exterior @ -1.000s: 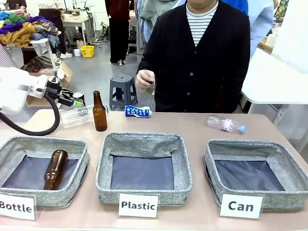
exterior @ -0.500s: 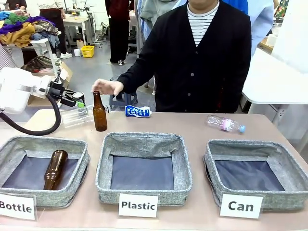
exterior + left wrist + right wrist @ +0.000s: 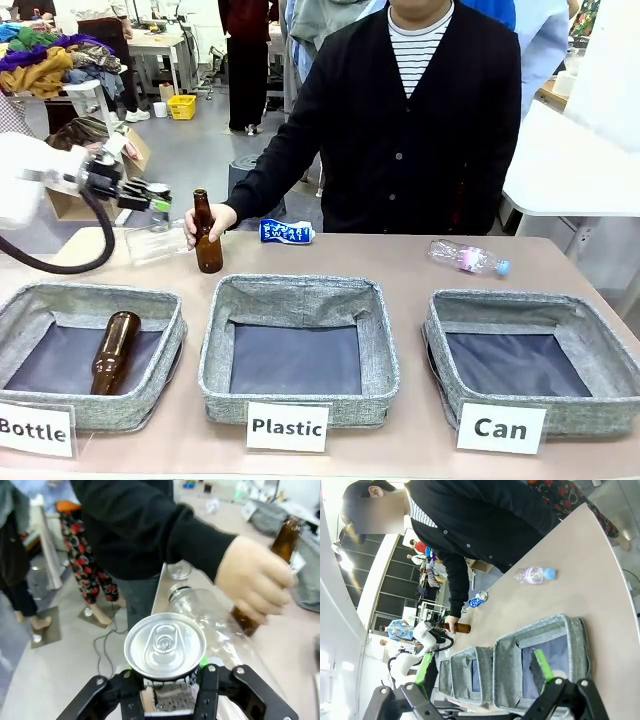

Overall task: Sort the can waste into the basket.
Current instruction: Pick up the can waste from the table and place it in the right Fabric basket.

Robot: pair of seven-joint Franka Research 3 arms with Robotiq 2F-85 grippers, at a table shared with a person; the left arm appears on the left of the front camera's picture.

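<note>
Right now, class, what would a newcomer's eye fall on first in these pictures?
At the far left, the left gripper holds a dark can off the table. Right beside it, a person's hand grips an upright brown bottle. At the near right, the Can basket is empty.

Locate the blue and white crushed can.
In the front view, the blue and white can lies at the table's far edge, left of centre, just right of the brown bottle a person's hand grips.
</note>
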